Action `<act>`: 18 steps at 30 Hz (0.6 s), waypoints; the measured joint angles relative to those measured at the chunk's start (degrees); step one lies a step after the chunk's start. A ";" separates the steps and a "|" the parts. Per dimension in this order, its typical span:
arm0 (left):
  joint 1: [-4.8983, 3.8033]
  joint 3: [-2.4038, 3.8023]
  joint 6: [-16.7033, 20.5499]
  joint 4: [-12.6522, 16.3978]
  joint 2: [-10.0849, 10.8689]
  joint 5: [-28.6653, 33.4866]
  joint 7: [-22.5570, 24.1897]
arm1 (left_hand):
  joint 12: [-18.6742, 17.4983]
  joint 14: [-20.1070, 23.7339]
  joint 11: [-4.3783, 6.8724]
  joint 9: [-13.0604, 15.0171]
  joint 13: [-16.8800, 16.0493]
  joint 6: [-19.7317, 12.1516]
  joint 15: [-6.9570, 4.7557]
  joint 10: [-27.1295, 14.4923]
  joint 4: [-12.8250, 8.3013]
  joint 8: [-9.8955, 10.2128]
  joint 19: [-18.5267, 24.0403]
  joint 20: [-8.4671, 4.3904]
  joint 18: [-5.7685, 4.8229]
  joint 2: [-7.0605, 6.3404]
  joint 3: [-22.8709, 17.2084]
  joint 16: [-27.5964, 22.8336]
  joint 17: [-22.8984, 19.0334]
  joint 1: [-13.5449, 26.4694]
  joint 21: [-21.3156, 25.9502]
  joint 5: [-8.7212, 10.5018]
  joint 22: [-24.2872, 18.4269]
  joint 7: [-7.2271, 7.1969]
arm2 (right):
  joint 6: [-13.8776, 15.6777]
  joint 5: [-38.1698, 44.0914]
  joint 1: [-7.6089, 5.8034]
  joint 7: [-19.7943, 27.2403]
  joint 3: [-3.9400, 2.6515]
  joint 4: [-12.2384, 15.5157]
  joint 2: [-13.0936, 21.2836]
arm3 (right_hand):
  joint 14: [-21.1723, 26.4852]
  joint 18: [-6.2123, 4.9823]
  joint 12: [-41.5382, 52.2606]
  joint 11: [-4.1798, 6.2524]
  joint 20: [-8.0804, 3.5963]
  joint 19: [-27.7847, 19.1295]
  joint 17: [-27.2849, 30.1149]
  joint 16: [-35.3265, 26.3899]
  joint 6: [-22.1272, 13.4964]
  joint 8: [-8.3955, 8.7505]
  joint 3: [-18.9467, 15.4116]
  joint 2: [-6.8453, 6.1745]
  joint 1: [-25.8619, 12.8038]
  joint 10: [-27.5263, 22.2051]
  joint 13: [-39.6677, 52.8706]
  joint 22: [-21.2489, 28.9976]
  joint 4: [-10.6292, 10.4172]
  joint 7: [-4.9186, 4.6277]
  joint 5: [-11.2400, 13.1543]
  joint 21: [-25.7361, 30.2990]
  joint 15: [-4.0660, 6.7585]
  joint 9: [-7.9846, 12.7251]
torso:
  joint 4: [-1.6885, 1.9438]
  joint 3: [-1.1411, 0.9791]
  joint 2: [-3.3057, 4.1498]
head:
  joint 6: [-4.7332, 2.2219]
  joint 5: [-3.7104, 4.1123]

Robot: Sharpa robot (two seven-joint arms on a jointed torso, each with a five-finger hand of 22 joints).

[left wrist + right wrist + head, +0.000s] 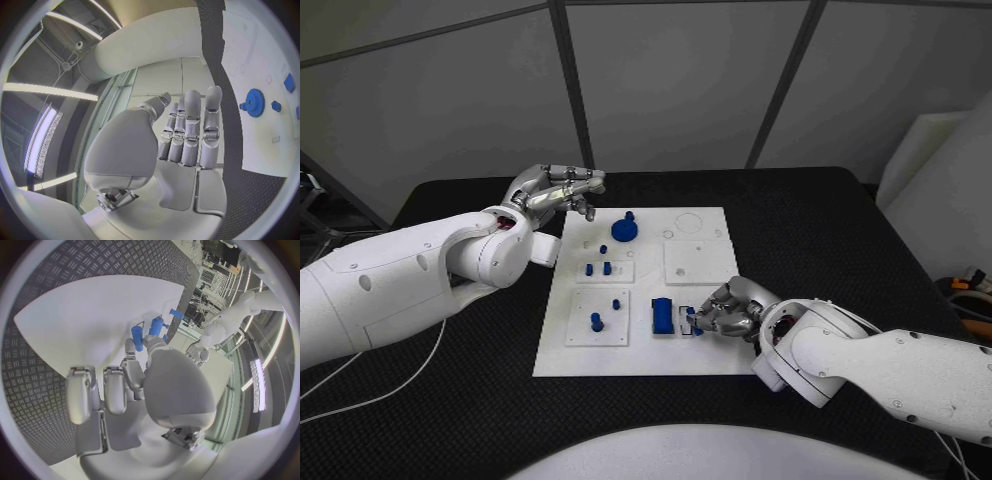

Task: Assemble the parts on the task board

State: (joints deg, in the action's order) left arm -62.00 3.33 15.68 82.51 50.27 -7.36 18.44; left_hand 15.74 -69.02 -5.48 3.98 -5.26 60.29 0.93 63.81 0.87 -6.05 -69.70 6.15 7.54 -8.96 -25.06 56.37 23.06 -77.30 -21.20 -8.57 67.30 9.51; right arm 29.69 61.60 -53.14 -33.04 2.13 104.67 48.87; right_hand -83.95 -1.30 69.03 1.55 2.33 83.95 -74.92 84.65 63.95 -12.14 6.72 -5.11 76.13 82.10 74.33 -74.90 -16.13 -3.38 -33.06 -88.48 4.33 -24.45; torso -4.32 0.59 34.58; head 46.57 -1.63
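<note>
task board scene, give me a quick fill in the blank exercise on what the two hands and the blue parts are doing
1. The blue gear lies on the task board nearest the ____ hand.
2. The right hand rests at the board's ____ edge, its fingers holding a small blue part.
3. The table under the board is ____ in colour.
4. The left hand holds ____.

Missing words: left; right; black; nothing

Left hand [181, 135] raised, fingers [210, 125] straight and side by side, holding nothing; task board [250, 60] beyond fingertips on black table [250, 195], blue gear [254, 102] standing on it, smaller blue parts [289, 82] nearby
</note>
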 measured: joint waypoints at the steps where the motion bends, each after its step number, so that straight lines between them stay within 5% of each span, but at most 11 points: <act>1: 0.00 0.00 0.00 0.01 0.02 0.00 0.00 | 0.00 0.00 0.00 0.00 0.00 0.00 0.00 0.00 0.00 0.00 0.00 0.00 0.00 0.00 0.00 0.00 0.00 0.00 0.00 0.00 0.00 0.00 | 0.06 -0.09 0.00 0.07 0.00 -0.10 -0.12 | 0.00 -0.01 0.00 0.00 0.00 0.00 0.00 0.00 0.00 0.00 0.00 0.02 -0.02 0.00 0.00 0.00 0.00 0.00 0.00 0.00 0.00 0.00 | 0.00 0.00 -0.01 | 0.03 -0.04; 18: -0.01 0.01 -0.01 0.04 0.03 0.01 -0.02 | 0.00 0.00 0.00 0.00 0.01 0.00 0.00 0.00 0.00 0.00 0.00 0.00 0.00 0.24 0.33 0.00 -0.05 0.24 0.00 0.00 -0.09 0.00 | -0.54 -0.63 -0.04 0.31 -0.07 -1.30 -1.47 | 0.00 0.00 -0.33 -0.01 0.00 0.00 0.01 0.00 0.63 -0.94 -3.57 0.28 -4.70 0.00 -0.01 0.00 -0.42 0.63 0.65 0.00 -0.01 -1.17 | -0.05 0.01 -0.07 | 0.36 -0.26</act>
State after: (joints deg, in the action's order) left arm -62.01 3.34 15.66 82.55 50.30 -7.36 18.41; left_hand 15.74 -69.02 -5.48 3.98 -5.26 60.29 0.93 63.81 0.87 -6.05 -69.70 6.15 7.54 -8.72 -24.73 56.37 23.01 -77.05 -21.20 -8.57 67.21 9.51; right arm 29.15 60.97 -53.17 -32.74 2.06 103.37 47.41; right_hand -83.94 -1.30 68.70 1.54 2.33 83.95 -74.91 84.65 64.59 -13.07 3.15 -4.82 71.43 82.10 74.32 -74.90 -16.55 -2.76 -32.41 -88.48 4.32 -25.62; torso -4.37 0.60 34.52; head 46.93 -1.89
